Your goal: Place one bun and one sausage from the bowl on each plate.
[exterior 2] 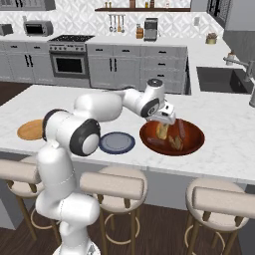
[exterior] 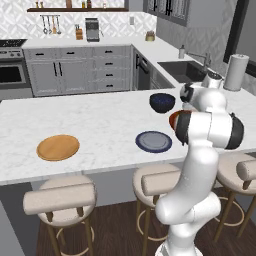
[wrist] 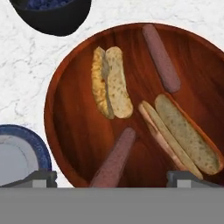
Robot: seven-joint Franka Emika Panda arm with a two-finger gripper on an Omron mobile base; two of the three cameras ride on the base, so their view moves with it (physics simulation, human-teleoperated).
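A: What carries everything?

B: A white marble surface (exterior: 100, 125) in a grey-cabinet kitchen, with 3 stools (exterior: 60, 200) along the bottom of the frame.

A: And the containers?

B: The red-brown wooden bowl (wrist: 65, 113) holds 2 buns (wrist: 111, 83) at its centre and lower right, plus 2 sausages (wrist: 161, 57). Both plates (exterior: 153, 141), blue-grey at centre and orange at left, are bare. A dark bowl (exterior: 162, 102) sits behind.

A: The gripper (exterior 2: 169, 130)?

B: Jaws spread wide above the bowl, gripping nothing.
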